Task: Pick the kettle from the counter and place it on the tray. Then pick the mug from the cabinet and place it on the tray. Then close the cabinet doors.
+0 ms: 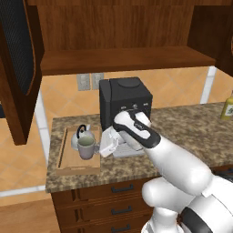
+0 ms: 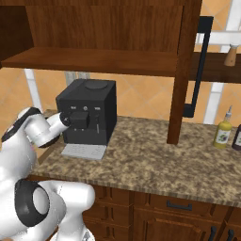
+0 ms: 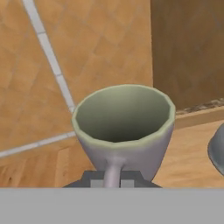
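Cabinet door [image 1: 18, 59], dark wood with a black mesh panel, stands open at the far left of the left base view, and the dark reddish-brown wall cabinet [image 1: 123, 57] above the counter has a bare shelf. Below it, on the speckled granite counter [image 1: 182, 123], lies the shallow light-brown wooden tray [image 1: 68, 159]. The small domed silver kettle [image 1: 81, 136] with its thin black handle already sits at the back of the tray. Just in front of it is the plain grey-green mug [image 1: 87, 148] with a pale rim, upright and over the tray floor (whether its base touches the wood, I cannot tell). To its right the gripper [image 1: 105, 146] reaches in from the side, and in the hand view the fingers are almost closed on the mug's handle. Behind the arm stands a black coffee machine [image 1: 125, 102].

To do this step well, I judge the mug should be lowered flat, kept clear of the kettle, and released only when it rests; then the hand should retreat sideways before the doors.
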Tool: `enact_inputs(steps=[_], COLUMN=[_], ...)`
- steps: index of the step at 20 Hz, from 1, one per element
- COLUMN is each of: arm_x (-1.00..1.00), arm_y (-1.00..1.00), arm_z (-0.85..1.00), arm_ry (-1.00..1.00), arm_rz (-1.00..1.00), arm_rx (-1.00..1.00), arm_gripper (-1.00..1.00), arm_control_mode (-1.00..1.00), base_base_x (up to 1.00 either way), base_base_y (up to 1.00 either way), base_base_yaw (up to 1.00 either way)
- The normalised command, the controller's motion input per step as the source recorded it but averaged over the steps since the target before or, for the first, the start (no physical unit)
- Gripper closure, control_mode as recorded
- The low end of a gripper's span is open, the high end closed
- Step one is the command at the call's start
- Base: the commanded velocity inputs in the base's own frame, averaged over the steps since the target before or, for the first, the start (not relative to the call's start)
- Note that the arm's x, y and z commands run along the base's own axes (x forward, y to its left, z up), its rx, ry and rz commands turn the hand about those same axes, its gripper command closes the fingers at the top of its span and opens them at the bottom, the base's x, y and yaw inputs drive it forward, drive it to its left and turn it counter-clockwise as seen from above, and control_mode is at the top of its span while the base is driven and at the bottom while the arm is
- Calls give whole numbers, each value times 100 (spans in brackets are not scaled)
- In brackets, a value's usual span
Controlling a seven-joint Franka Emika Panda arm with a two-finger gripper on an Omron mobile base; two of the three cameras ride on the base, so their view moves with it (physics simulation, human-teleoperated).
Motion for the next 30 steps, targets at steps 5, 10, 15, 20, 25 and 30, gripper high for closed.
enact_inputs(steps=[5, 10, 15, 20, 25, 30], arm_x=[41, 43, 25, 6, 15, 7], arm_y=[23, 22, 20, 14, 15, 31], arm_z=[-36, -31, -38, -42, -24, -21], arm_ry=[1, 0, 0, 0, 0, -2], arm_rz=[2, 1, 0, 0, 0, 0], arm_rx=[0, 0, 0, 0, 0, 1], arm_gripper=[100, 100, 100, 100, 100, 100], arm_control_mode=[-100, -100, -100, -100, -100, -100], base_base_x=[0, 0, 0, 0, 0, 0], base_base_y=[0, 0, 0, 0, 0, 0], base_base_yaw=[0, 0, 0, 0, 0, 0])
